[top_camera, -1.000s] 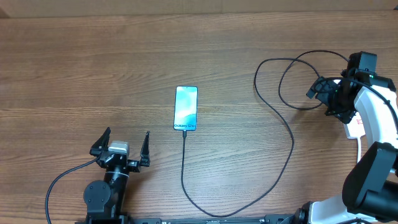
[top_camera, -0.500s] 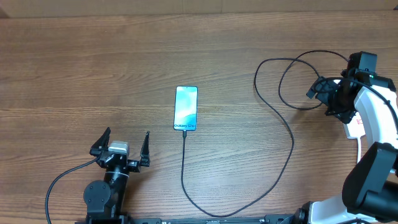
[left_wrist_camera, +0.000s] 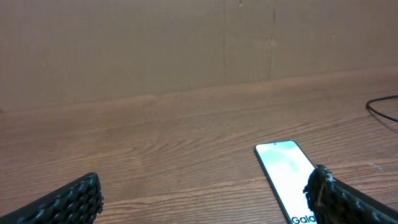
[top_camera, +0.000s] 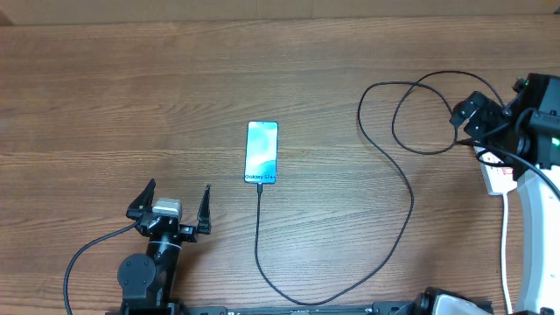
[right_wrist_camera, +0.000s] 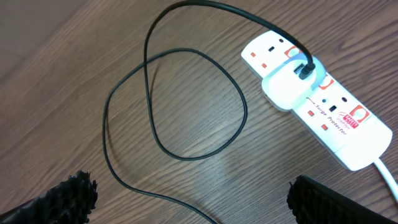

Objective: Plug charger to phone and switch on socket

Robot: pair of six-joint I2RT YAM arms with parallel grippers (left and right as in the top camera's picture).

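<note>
The phone [top_camera: 262, 152] lies flat mid-table with its teal screen up, and it also shows in the left wrist view [left_wrist_camera: 286, 174]. The black charger cable [top_camera: 411, 197] runs from the phone's near end, loops right, and ends in a white adapter [right_wrist_camera: 287, 86] plugged into the white socket strip [right_wrist_camera: 336, 121]. In the overhead view the socket [top_camera: 499, 181] is mostly hidden under my right arm. My right gripper [top_camera: 477, 118] is open and empty above the cable loop [right_wrist_camera: 245, 107], just left of the socket. My left gripper [top_camera: 171, 206] is open and empty, near-left of the phone.
A cardboard wall [left_wrist_camera: 186, 43] stands along the table's far edge. The socket's thick white cord [right_wrist_camera: 388, 174] leads off toward the near edge. A thin black cable of the left arm [top_camera: 87, 254] lies at the near left.
My right arm has moved up. The phone, cable and left arm have not moved.
</note>
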